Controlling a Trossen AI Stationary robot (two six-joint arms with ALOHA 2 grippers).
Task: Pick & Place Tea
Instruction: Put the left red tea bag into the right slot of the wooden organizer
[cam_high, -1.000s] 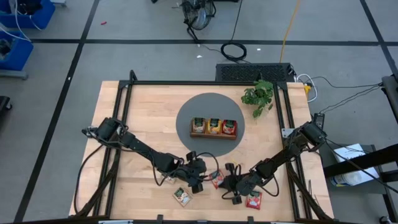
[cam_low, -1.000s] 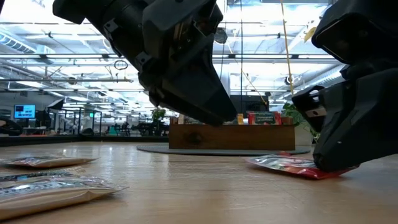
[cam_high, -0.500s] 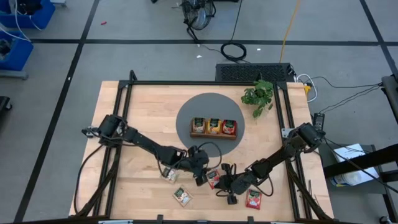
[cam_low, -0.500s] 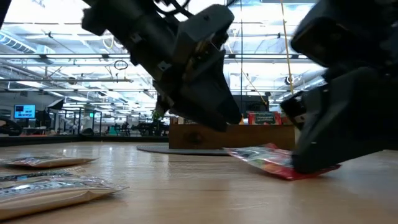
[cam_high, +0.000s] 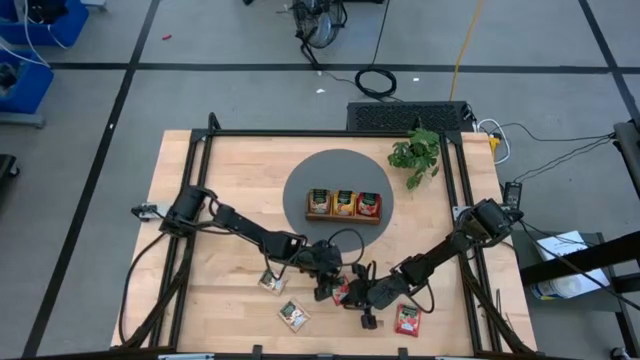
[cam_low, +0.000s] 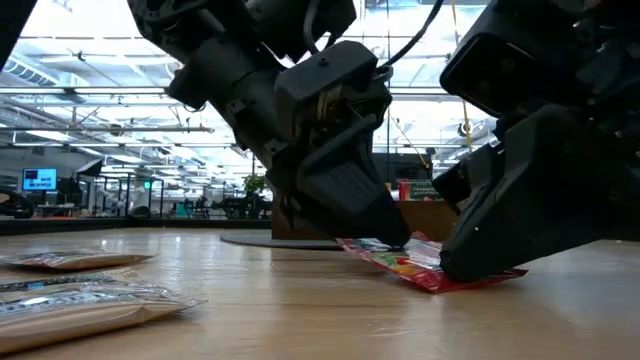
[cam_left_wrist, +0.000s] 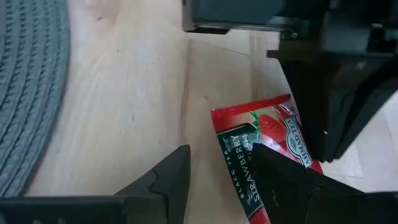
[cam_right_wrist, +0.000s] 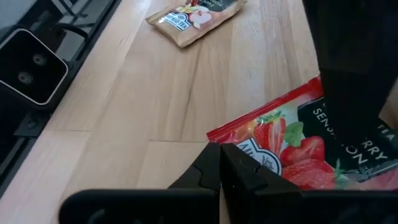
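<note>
I've got both claws low at the table's front. My left gripper (cam_left_wrist: 217, 180) has its fingers parted around one edge of the red strawberry sachet (cam_left_wrist: 264, 155). My right gripper (cam_right_wrist: 221, 168) is closed tight with nothing between the fingers, its tips right at the sachet's opposite edge.

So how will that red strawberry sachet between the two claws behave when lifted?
The red strawberry sachet looks thin and probably light. In the low view one end already lifts off the table, so it likely flexes. Its glossy wrapper may slip.
</note>
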